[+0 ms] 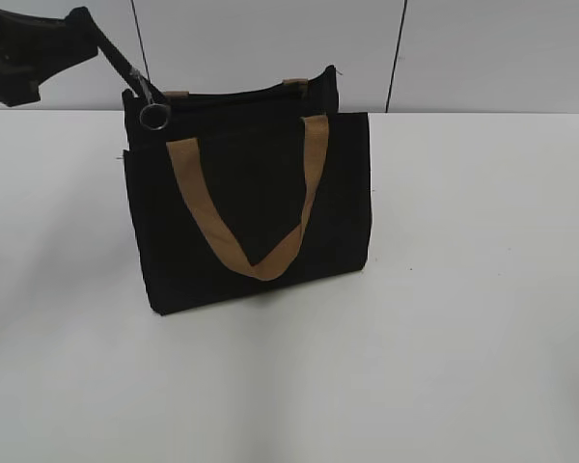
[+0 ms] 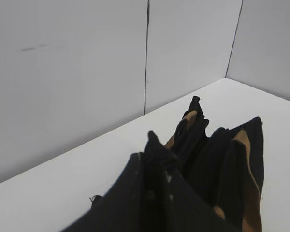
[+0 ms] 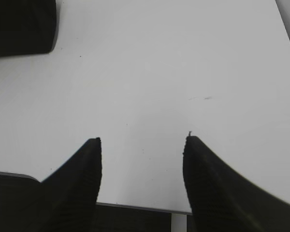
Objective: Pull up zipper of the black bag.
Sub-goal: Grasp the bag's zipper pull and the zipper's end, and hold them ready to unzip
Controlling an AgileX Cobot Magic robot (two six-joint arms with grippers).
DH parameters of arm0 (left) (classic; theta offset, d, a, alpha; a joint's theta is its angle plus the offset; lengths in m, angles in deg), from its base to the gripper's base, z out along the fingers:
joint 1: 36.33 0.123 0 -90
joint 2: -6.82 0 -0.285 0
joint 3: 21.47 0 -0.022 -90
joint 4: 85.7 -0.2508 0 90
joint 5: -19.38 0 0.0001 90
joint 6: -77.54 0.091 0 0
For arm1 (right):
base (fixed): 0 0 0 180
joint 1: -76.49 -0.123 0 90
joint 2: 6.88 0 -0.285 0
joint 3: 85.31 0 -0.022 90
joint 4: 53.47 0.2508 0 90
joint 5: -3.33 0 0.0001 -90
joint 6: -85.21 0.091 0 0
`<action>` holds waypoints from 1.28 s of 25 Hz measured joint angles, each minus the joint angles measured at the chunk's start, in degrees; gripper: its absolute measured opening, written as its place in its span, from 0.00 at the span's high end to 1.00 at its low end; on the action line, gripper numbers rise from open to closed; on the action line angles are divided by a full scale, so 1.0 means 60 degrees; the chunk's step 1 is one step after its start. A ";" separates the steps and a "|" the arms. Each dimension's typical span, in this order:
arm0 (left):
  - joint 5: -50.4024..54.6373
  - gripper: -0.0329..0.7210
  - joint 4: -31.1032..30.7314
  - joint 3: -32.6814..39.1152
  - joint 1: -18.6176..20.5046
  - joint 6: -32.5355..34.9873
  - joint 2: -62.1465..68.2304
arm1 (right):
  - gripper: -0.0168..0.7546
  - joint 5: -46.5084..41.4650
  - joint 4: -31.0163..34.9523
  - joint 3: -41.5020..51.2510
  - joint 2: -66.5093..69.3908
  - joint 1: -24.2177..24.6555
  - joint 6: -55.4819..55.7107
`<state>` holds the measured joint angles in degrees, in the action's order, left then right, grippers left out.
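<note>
My left pincer reaches in from the ten o'clock corner of the exterior view and is pinched shut on the zipper at the left end of the black bag, whose silver ring pull dangles just below my fingertips. The bag stands upright on the white table, a little toward eleven o'clock of centre, its tan strap hanging in a V down the front. From my left wrist I see mostly white walls and table, with the dark bag low in view. My right pincer hovers spread wide over bare table, holding nothing. I judge the zipper's end strip is in hand, not the pull: the slider sits at the left end. Next, I must draw the pull steadily toward three o'clock along the top edge without tipping the bag.
</note>
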<state>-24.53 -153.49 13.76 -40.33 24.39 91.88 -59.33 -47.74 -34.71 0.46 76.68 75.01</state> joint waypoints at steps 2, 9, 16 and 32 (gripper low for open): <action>-0.0045 0.93 0.0049 0.0000 0.0000 0.0000 0.0000 | 0.44 0.0000 0.0000 0.0000 0.0000 0.0000 0.0000; -0.0053 0.93 0.0069 0.0000 -0.0011 0.0000 0.0000 | 0.44 0.0620 0.0606 -0.0328 0.0229 0.0000 -0.0651; -0.0053 0.93 0.0069 0.0000 -0.0011 0.0000 0.0000 | 0.44 0.1719 0.3086 -0.0811 0.2805 0.0000 -0.3082; -0.0053 0.93 -0.0010 0.0000 -0.0011 0.0000 0.0000 | 0.44 0.3062 0.8603 -0.3427 1.0032 -0.0048 -0.9970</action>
<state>-24.85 -153.55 13.76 -40.40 24.39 91.88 -40.96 3.88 -55.27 60.65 76.39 15.19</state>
